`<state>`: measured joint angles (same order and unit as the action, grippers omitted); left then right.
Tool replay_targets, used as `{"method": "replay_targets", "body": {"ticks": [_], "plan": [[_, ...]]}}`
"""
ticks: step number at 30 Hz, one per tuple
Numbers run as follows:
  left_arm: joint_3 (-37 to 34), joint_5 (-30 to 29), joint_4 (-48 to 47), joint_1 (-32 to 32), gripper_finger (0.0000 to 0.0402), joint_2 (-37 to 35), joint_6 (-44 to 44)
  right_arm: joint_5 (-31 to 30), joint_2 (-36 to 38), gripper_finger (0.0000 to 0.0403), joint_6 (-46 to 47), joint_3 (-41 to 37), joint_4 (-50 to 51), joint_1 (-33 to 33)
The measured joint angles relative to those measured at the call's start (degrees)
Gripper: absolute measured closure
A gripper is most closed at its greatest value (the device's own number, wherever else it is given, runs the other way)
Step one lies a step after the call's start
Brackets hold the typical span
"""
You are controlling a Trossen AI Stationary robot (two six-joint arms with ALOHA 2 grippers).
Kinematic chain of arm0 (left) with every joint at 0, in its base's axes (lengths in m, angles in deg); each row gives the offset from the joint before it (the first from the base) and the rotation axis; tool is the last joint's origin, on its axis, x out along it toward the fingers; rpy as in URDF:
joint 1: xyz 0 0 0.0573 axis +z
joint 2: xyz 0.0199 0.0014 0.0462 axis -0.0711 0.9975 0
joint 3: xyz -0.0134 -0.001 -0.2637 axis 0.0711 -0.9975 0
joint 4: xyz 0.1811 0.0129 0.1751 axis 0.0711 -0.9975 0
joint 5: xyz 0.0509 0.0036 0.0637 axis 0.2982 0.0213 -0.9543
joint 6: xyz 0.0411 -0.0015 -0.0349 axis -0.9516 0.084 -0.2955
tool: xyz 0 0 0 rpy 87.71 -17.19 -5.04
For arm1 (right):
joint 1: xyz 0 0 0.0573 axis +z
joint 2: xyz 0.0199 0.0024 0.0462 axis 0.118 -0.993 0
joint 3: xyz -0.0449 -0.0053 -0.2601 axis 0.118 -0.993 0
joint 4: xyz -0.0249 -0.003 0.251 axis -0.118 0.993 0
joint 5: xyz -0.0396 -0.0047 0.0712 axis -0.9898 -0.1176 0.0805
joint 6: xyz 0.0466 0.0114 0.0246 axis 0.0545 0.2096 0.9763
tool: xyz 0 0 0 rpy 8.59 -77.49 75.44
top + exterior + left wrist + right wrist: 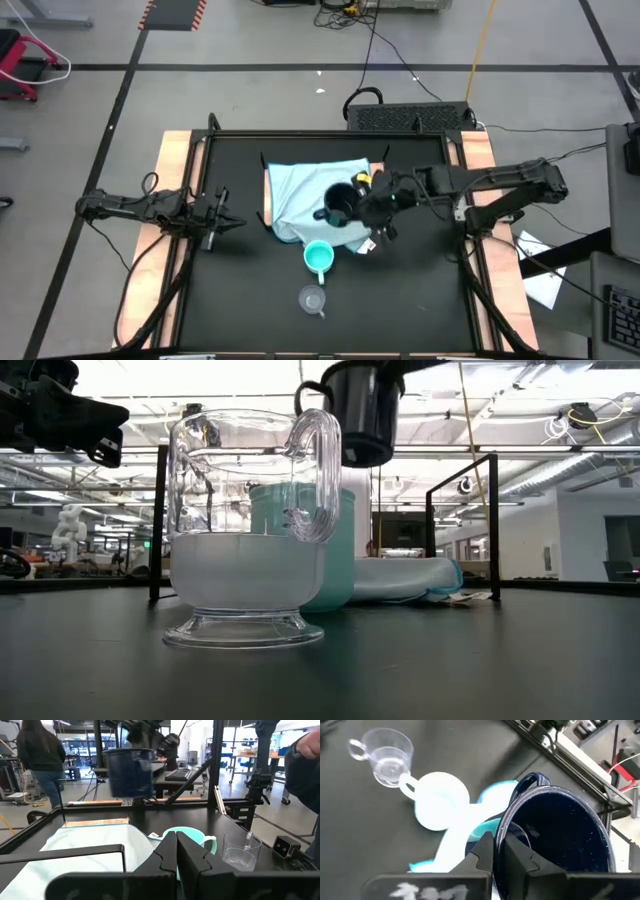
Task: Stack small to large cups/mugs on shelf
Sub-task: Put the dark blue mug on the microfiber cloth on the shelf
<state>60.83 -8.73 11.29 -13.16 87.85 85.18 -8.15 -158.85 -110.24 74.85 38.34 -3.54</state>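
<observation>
Black enamel catches the eye first: the black mug (341, 202) hangs in the air over the near right part of the shelf (300, 185), pinched at its rim by the right gripper (366, 207). In the right wrist view one finger sits inside the mug (560, 842) and the other outside the wall, so the jaws are pressed onto the rim. That grip keeps the mug upright with its mouth open, which makes sense if it is to be the bottom of the stack, since the smaller vessels have to drop into it.

From table height the mug (360, 410) is clearly well above the pale blue cloth covering the shelf (410, 578), not yet set down. I would judge the task to be at its first placement, with the largest piece going onto the shelf first.

On the bare table, just off the near edge of the shelf, stands the turquoise cup (318, 257), and nearer still the clear cup (312, 298), upright, handle showing. Both stand in a rough line toward the near side, apart from each other and easy to reach next.

Over on the left, well apart from the cups, the left gripper (222, 222) waits above the table; its fingers (167, 857) look closed together on nothing.
</observation>
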Motion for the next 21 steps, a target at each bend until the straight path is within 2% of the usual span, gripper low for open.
{"method": "replay_targets", "body": {"ticks": [9, 12, 21], "plan": [[0.0, 0.0, 0.0, 0.0, 0.0398, 0.0, -0.5, 7.6, -3.7, 0.0393, -4.3, 0.0, -4.4, -11.4], [0.0, 0.0, 0.0, 0.0, 0.0398, 0.0, -0.5, 10.2, -6.6, 0.0393, -6.3, 1.6, -4.2, -13.1], [0.0, 0.0, -1.4, 0.0, 0.0398, 0.0, -0.4, 10.5, -16.2, 0.0393, -13.1, 9.2, -3.7, -13.8]]}}
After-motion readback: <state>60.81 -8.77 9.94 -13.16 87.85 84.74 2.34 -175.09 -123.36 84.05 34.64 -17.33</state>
